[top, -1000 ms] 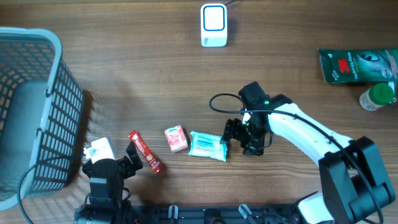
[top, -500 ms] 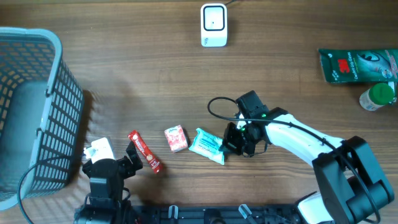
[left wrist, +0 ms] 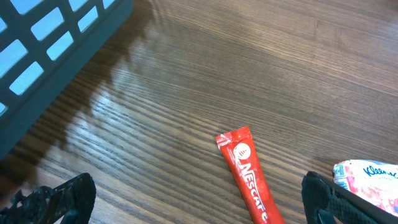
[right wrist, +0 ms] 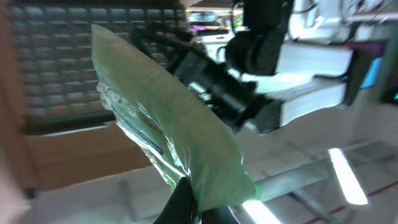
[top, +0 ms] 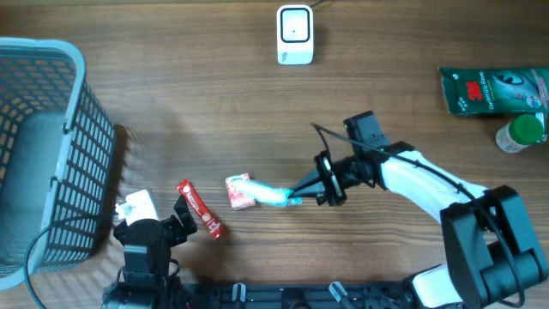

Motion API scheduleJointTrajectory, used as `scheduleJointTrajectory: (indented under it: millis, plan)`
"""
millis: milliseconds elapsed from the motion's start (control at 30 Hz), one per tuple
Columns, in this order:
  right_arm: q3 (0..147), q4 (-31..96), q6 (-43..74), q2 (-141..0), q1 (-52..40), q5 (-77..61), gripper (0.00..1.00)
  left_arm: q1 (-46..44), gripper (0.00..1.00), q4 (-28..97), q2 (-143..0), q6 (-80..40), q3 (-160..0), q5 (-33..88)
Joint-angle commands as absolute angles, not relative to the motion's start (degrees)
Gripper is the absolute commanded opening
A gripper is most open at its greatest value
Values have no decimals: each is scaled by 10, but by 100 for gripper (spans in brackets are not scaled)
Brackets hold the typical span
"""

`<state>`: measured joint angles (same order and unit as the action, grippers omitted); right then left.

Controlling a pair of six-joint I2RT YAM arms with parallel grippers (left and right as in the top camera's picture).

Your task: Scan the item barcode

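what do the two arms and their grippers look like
The right arm has smooth white shells between black joints and a thin black cable looping at the wrist. The right gripper is black with slim fingers. The left arm and left gripper are mostly black.

Basket (top: 43,146) far left on surface (top: 171,94); scanner (top: 294,34) back centre; pouch (top: 493,90), bottle (top: 521,133) far right; front row, left to right: stick (top: 199,209), small pack (top: 240,190); tissue pack (top: 274,196) held up in right gripper.
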<state>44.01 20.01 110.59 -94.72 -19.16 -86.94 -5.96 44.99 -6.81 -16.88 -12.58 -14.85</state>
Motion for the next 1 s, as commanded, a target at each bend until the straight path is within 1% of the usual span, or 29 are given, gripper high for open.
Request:
scheduleJointTrajectory:
  millis: [0, 33, 100, 167, 200, 233, 267, 300, 333, 367, 400, 467, 500, 533, 567, 600, 700, 800, 867, 933, 967]
  plan:
    - [450, 206, 1185, -953, -130, -818, 4, -63, 100, 449, -65, -170, -126, -144]
    - [450, 206, 1185, -953, -108, -782, 4, -63, 100, 449, -65, -170, -126, -144]
    - [450, 202, 1171, -953, -102, -774, 4, -63, 100, 449, -65, -170, -126, -144]
    - [450, 142, 934, -953, -104, -754, 4, -63, 100, 449, -65, -170, -126, -144]
    - [450, 94, 848, -953, -104, -709, 5, -63, 100, 449, -65, -170, -126, -144]
    - [450, 60, 711, -953, -105, -661, 4, -63, 100, 449, -65, -170, -126, -144]
    - [450, 57, 569, -953, -106, -625, 23, -63, 100, 449, -65, -170, -126, -144]
    - [450, 67, 499, -953, -108, -571, 40, -63, 100, 449, -65, -170, -126, -144]
    - [450, 88, 462, -953, -109, -519, 54, -63, 100, 449, -65, -170, -126, -144]
    - [450, 111, 445, -953, -110, -462, 79, -63, 100, 449, -65, -170, -126, -144]
    - [450, 126, 445, -953, -110, -440, 100, -63, 100, 449, -65, -170, -126, -144]
    - [450, 120, 446, -953, -110, -439, 100, -63, 100, 449, -65, -170, -126, -144]
    - [450, 107, 445, -953, -110, -439, 78, -63, 100, 449, -65, -170, -126, -144]
    - [450, 94, 446, -953, -110, -432, 37, -63, 100, 449, -65, -170, -126, -144]
    - [450, 81, 447, -953, -110, -423, 12, -63, 100, 449, -65, -170, -126, -144]
    - [450, 74, 454, -953, -112, -418, 4, -63, 100, 449, -65, -170, -126, -144]
    - [450, 65, 468, -953, -135, -401, 5, -63, 100, 449, -65, -170, -126, -144]
    - [450, 63, 503, -959, -187, -326, 4, -63, 100, 449, -65, -170, -126, -144]
    - [450, 85, 563, -976, -232, -234, 5, -63, 100, 449, -65, -170, -126, -144]
    - [450, 154, 651, -1001, -257, -156, 5, -63, 100, 449, -65, -170, -126, -144]
    - [450, 181, 693, -1007, -258, -150, 5, -63, 100, 448, -65, -170, -126, -144]
